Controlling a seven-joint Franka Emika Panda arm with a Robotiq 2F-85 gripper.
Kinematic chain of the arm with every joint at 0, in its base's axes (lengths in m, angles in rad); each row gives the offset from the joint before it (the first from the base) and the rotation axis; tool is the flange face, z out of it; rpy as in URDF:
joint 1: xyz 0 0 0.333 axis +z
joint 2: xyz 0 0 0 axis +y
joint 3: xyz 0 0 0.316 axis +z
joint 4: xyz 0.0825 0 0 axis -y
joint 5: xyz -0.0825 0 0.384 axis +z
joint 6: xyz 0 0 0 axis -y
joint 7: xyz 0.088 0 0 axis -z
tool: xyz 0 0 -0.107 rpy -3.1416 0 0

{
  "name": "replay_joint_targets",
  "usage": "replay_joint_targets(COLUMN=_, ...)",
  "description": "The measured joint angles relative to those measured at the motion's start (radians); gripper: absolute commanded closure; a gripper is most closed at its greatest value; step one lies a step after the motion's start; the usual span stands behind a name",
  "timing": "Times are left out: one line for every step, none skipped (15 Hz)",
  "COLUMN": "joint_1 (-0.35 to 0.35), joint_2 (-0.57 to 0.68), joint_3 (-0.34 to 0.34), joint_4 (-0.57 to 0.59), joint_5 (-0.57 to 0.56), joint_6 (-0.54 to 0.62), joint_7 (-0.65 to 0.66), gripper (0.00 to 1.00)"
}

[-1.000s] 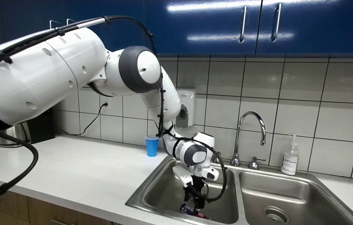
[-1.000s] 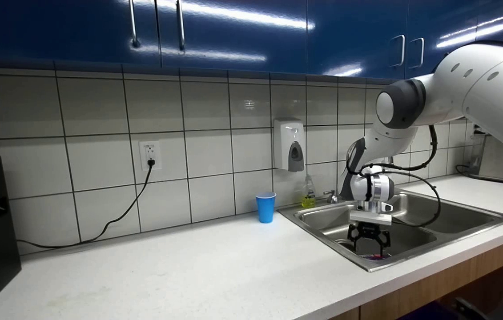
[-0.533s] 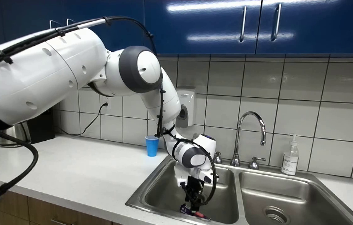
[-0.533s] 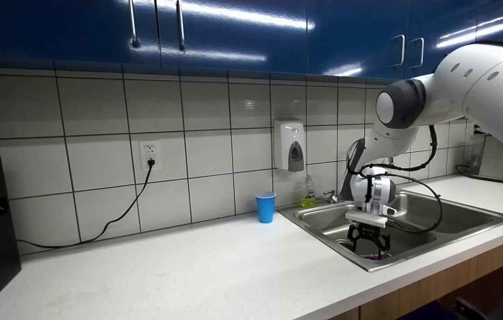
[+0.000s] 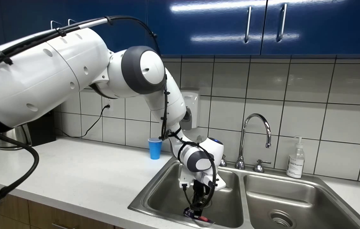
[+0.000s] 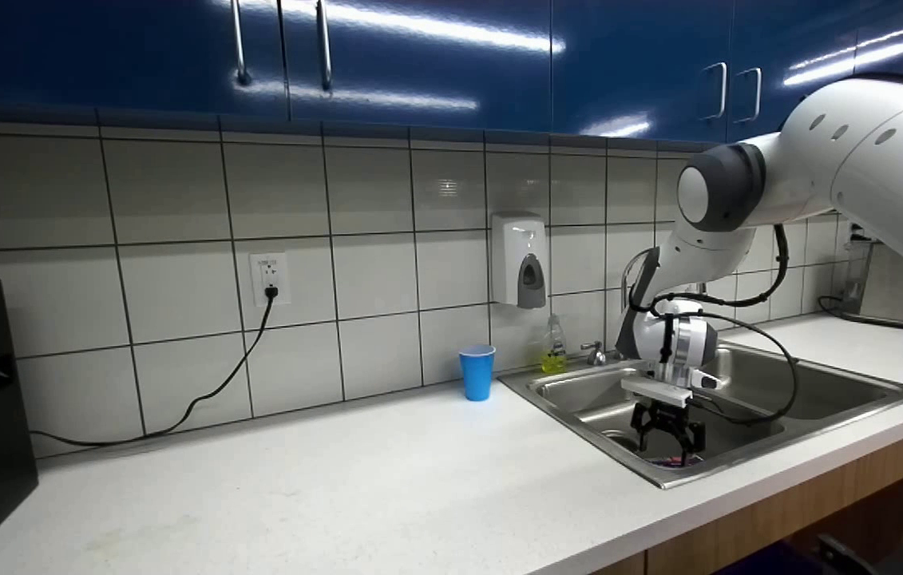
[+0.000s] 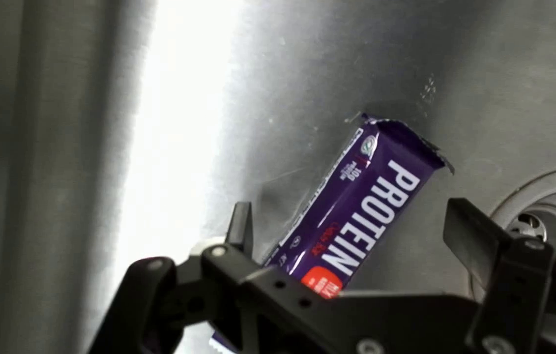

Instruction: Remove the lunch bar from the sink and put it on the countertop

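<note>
The lunch bar [image 7: 356, 206] has a purple wrapper with a red patch and lies in the near part of the left basin of the steel sink [image 5: 244, 197]. It shows partly in both exterior views [image 5: 204, 218] [image 6: 665, 461]. My gripper [image 7: 354, 223] is open, pointing down, low over the bar. In the wrist view the bar runs slantwise between the spread fingers [image 7: 474, 236], with a gap on each side. The gripper hides the bar's lower part. The off-white countertop [image 5: 97, 171] lies beside the sink and also shows in an exterior view [image 6: 339, 479].
A blue cup [image 5: 155, 149] stands on the counter near the sink's back corner. A chrome faucet [image 5: 241, 143] and a soap bottle [image 5: 295, 160] stand behind the basins. A drain [image 7: 548, 221] lies beside the gripper. The sink wall [image 7: 61, 147] is close on the other side.
The wrist has turned and my gripper has shifted slightly over the bar, with its cable swinging along. The bar has not visibly moved.
</note>
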Motion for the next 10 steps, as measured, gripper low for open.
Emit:
replay_joint_targets(joint_1=-0.001, joint_2=0.000, joint_3=-0.005, joint_4=0.000, joint_5=0.003, joint_6=-0.003, joint_7=0.020, gripper=0.00)
replay_joint_targets(joint_1=-0.001, joint_2=0.000, joint_3=-0.011, joint_4=0.000, joint_5=0.006, joint_6=-0.007, joint_7=0.038, gripper=0.00)
replay_joint_targets(joint_1=-0.002, joint_2=0.000, joint_3=-0.016, joint_4=0.000, joint_5=0.010, joint_6=-0.011, joint_7=0.056, gripper=0.00)
replay_joint_targets(joint_1=-0.003, joint_2=0.000, joint_3=-0.021, joint_4=0.000, joint_5=0.012, joint_6=-0.014, joint_7=0.072, gripper=0.00)
replay_joint_targets(joint_1=-0.005, joint_2=0.000, joint_3=-0.024, joint_4=0.000, joint_5=0.012, joint_6=-0.017, joint_7=0.088, gripper=0.00)
replay_joint_targets(joint_1=-0.007, joint_2=0.000, joint_3=-0.025, joint_4=0.000, joint_5=0.013, joint_6=-0.019, joint_7=0.103, gripper=0.00)
replay_joint_targets(joint_1=-0.008, joint_2=0.000, joint_3=-0.026, joint_4=0.000, joint_5=0.013, joint_6=-0.022, joint_7=0.115, gripper=0.00)
replay_joint_targets(joint_1=-0.009, joint_2=0.000, joint_3=-0.026, joint_4=0.000, joint_5=0.013, joint_6=-0.025, joint_7=0.127, gripper=0.00)
replay_joint_targets(joint_1=-0.010, joint_2=0.000, joint_3=-0.027, joint_4=0.000, joint_5=0.013, joint_6=-0.029, joint_7=0.138, gripper=0.00)
replay_joint_targets(joint_1=-0.010, joint_2=0.000, joint_3=-0.027, joint_4=0.000, joint_5=0.013, joint_6=-0.032, joint_7=0.149, gripper=0.00)
